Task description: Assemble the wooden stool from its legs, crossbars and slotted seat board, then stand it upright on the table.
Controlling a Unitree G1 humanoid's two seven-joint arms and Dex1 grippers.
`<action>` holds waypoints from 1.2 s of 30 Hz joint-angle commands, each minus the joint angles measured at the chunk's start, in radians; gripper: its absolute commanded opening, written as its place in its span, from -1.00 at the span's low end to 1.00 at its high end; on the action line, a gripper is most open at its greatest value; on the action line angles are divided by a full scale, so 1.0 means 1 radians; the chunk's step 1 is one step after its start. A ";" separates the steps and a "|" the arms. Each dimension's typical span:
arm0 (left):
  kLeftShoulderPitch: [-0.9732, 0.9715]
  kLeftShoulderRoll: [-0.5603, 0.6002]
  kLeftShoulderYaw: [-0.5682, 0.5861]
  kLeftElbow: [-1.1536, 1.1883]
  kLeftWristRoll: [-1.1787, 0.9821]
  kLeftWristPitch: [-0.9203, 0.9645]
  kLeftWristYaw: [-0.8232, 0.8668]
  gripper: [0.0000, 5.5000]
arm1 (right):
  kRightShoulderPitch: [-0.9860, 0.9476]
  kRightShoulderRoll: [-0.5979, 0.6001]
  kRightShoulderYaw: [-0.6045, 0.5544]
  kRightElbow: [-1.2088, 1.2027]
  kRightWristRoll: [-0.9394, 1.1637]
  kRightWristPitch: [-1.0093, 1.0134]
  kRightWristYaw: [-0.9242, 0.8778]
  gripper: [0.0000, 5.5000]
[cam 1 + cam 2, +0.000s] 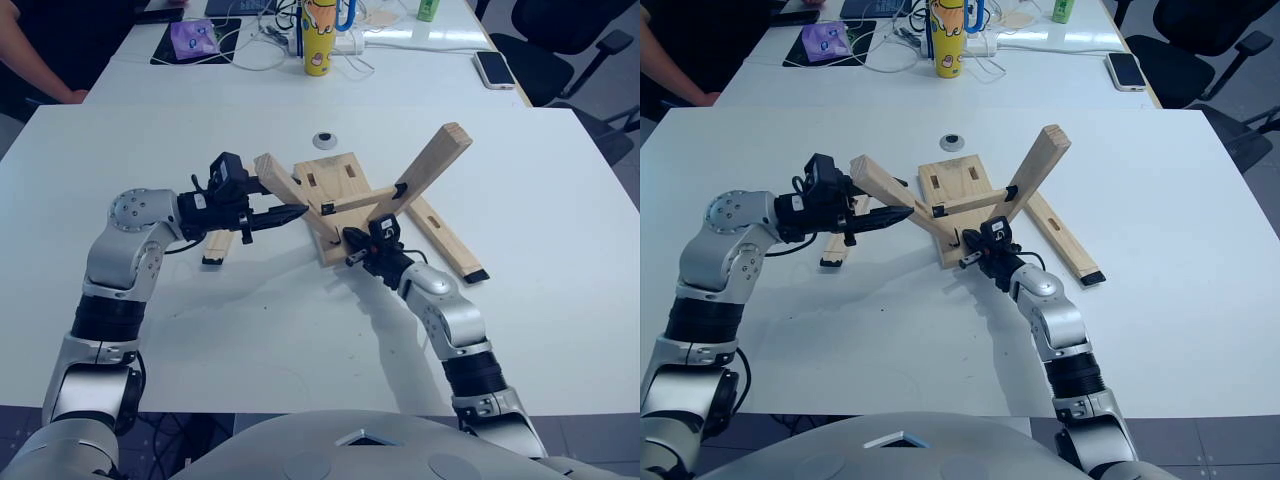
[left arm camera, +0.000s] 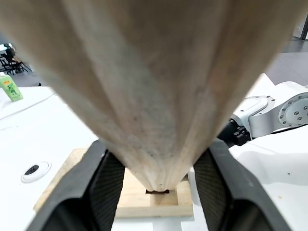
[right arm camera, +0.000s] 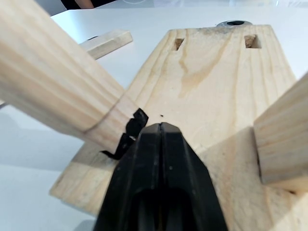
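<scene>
The slotted seat board (image 1: 337, 178) lies flat at mid-table. Two wooden legs rise from its near end, leaning apart: the left leg (image 1: 283, 184) and the right leg (image 1: 432, 163), with a crossbar (image 1: 362, 200) between them. My left gripper (image 1: 293, 213) is shut on the left leg (image 2: 144, 96), whose foot sits in a slot of the seat board (image 2: 154, 203) between the fingers (image 2: 108, 185). My right gripper (image 3: 161, 129) is shut and holds nothing, its tip against the seat board (image 3: 216, 82) beside the left leg's base (image 3: 62, 91). A loose leg (image 1: 446, 236) lies right of the board.
Another wooden piece (image 1: 218, 245) lies under my left arm. A small white disc (image 1: 324, 138) sits beyond the board. On the far table stand a yellow cup (image 1: 319, 40), a phone (image 1: 494, 68), a purple pack (image 1: 193, 38) and cables. A person's arm (image 1: 45, 75) rests far left.
</scene>
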 commanded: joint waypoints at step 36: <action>-0.101 0.050 -0.138 0.014 0.145 -0.030 -0.110 -0.26 | 0.044 -0.111 0.242 0.108 -0.215 -0.038 0.121 -1.00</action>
